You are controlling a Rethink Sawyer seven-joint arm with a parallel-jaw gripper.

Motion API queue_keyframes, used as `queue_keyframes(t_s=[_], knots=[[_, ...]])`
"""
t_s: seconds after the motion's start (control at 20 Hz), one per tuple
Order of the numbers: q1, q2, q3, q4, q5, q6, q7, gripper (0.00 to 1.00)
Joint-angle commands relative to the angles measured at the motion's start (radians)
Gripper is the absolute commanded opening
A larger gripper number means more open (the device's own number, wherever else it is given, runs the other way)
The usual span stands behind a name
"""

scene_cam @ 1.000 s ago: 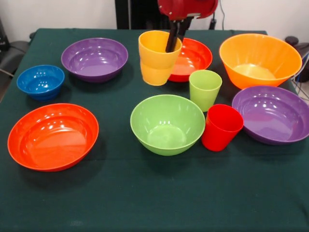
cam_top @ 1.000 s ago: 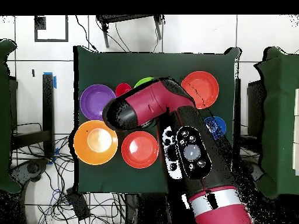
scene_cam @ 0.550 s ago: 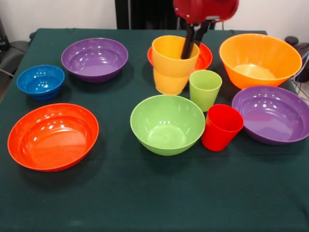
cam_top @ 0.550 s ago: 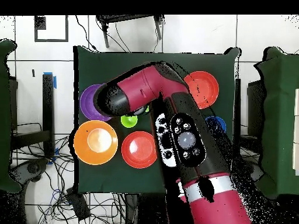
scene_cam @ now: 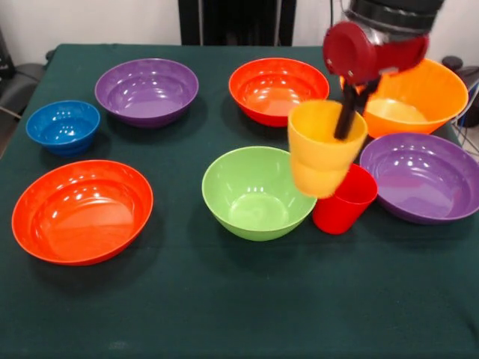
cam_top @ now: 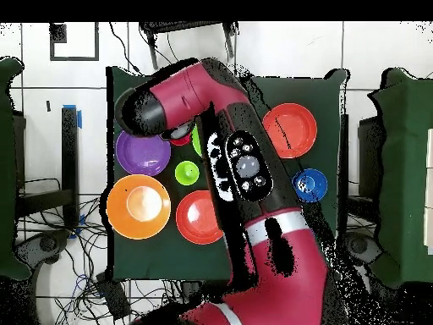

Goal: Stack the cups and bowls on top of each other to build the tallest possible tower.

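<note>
My gripper (scene_cam: 346, 126) pinches the rim wall of the yellow cup (scene_cam: 323, 153), one finger inside, holding it clear of the table just above the red cup (scene_cam: 346, 200). I judge it light, stiff and glossy-slick; the rim is the sound hold.

Red and black Sawyer arm (cam_top: 254, 220)

Glossy crimson rounded shells, black joint caps, a black panel with round buttons along the forearm, a silver band lower down, dark slim gripper (scene_cam: 346, 123) fingers.
</note>
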Motion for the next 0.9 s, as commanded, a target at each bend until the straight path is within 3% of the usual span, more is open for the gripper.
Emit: queue_keyframes(t_s=[0.05,0.25,0.5,0.65,0.9], knots=[[0.065,0.238,0.081,-0.392,-0.098,0.201,-0.454,0.0],[0.111,0.351,0.141,-0.678,-0.16,0.345,-0.535,0.0],[0.146,0.458,0.314,-0.942,-0.326,0.457,-0.621,0.0],[0.136,0.487,0.462,-1.011,-0.462,0.498,-0.666,0.0],[0.099,0.493,0.684,-1.042,-0.692,0.55,-0.72,0.0]])
